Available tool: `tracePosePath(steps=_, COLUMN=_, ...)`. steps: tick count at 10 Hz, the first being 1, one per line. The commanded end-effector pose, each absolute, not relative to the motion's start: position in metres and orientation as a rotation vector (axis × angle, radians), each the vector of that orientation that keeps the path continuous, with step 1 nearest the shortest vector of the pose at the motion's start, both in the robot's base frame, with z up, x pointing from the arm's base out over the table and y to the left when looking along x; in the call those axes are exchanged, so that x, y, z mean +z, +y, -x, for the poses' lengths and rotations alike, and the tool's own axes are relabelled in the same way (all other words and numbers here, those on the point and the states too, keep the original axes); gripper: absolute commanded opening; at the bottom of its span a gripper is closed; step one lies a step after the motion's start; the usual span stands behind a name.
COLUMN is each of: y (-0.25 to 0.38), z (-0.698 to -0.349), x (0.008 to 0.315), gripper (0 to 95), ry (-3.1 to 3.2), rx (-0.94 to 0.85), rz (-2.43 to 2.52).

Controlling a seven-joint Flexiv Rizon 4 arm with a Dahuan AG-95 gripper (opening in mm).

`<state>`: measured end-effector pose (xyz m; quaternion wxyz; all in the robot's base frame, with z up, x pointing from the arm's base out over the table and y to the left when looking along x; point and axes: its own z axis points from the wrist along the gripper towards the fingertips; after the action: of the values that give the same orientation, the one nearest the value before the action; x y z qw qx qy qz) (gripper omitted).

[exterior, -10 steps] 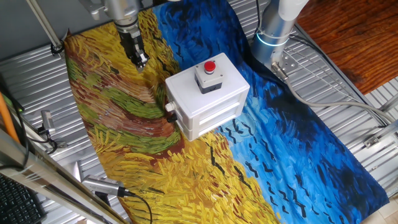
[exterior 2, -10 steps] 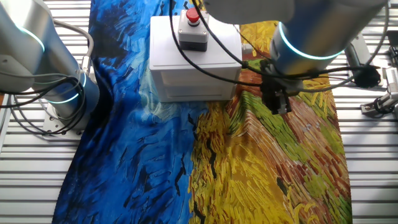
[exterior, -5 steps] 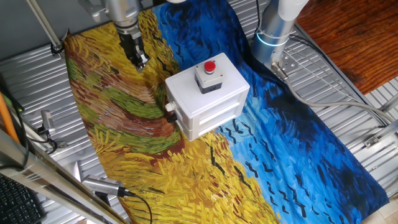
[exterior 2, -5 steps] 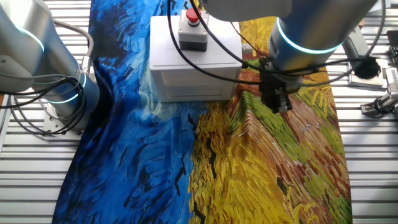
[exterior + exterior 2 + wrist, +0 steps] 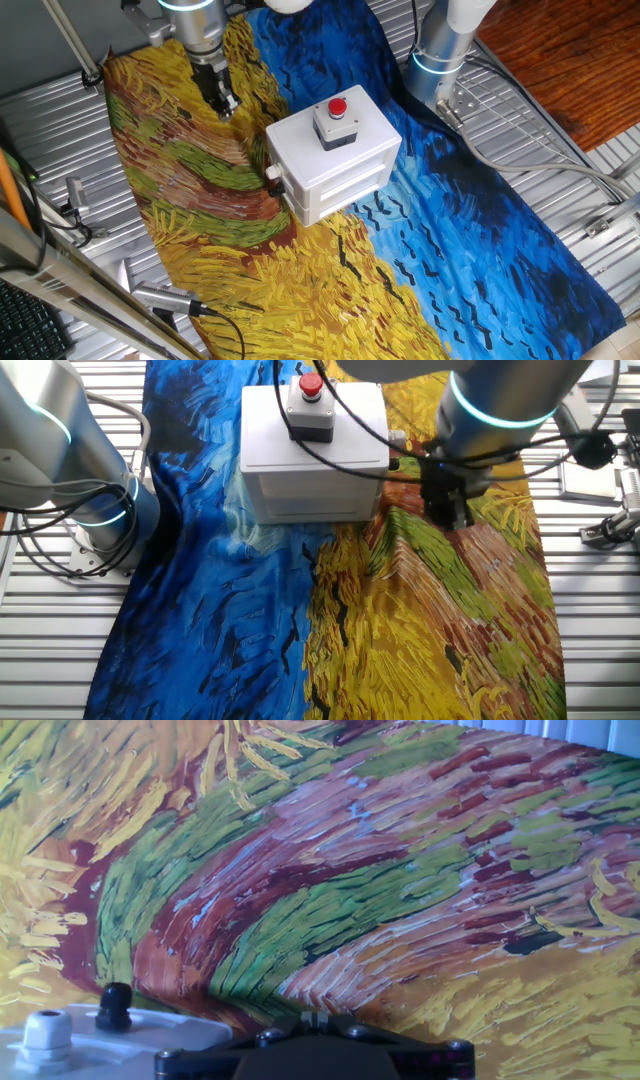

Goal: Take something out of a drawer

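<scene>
The white box with the red button stands mid-cloth. Its drawer is pushed in flush with the front face, also seen in the other fixed view. The something is hidden from every view. My gripper hangs over the yellow-green cloth beside the box's side wall, apart from it and away from the drawer front. In the hand view the gripper is shut with nothing in it, and a corner of the box with two cable glands shows at bottom left.
A painted cloth covers the slatted metal table. A second arm's base stands behind the box on the blue side. Cables hang from the arm. Metal tools lie at the table's near-left edge.
My gripper has shifted slightly along the box's side; it stays shut. The box and drawer have not moved.
</scene>
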<state>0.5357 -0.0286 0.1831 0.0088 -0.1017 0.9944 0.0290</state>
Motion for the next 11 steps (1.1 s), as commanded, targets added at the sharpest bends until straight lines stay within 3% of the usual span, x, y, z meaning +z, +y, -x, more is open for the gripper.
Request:
tracePosePath(steps=1, y=0.007, z=-0.542, x=0.189, gripper=19.0, ry=3.113, rx=0.108, rz=0.201)
tracePosePath(steps=5, y=0.06, z=-0.536, x=0.203, gripper=19.0, ry=3.125, rx=0.102, rz=0.055)
tracePosePath(steps=9, y=0.077, z=-0.532, x=0.195, gripper=19.0, ry=3.124, rx=0.091, rz=0.0)
tracePosePath(steps=11, y=0.077, z=-0.532, x=0.195, gripper=19.0, ry=3.119, rx=-0.001, rz=0.141)
